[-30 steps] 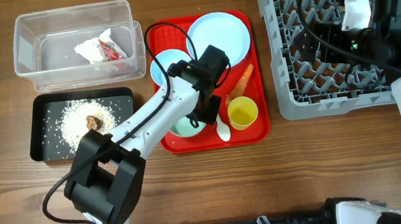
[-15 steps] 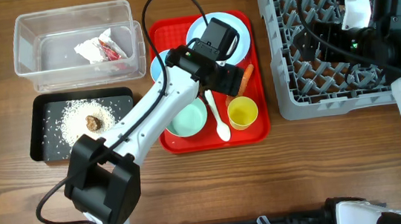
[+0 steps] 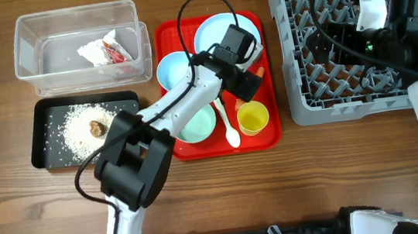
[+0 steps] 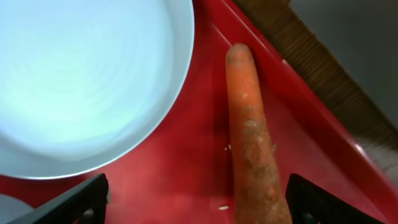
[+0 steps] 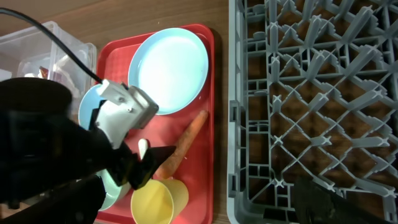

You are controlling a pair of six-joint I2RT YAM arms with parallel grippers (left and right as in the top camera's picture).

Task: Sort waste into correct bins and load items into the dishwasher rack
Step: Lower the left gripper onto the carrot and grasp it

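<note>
While the left gripper (image 4: 202, 200) hangs low over the red serving tray (image 3: 273, 137), its fingers are spread wide. The orange carrot piece (image 4: 252, 143) lies flat on the tray between them, gripped by neither, its tip pointing toward the tray's far rim. The carrot sits just beside the round pale-blue plate (image 4: 81, 81), near the tray's edge on the rack side. Also on the tray are the pale-blue bowl (image 3: 173, 70), mint-green bowl (image 3: 198, 126), yellow cup (image 3: 253, 118) and white spoon (image 3: 228, 127), the spoon between green bowl and cup. The clear tub (image 3: 30, 42) holds the crumpled paper with red wrapper (image 3: 101, 50). The black tray (image 3: 33, 135) just in front of it holds scattered rice (image 3: 78, 127) and the brown scrap (image 3: 98, 129). The right gripper (image 3: 324, 41) hovers over the grey dishwasher rack (image 3: 347, 95), well apart from the tray, jaws wide and holding nothing. No dishes are in the rack where it shows.
</note>
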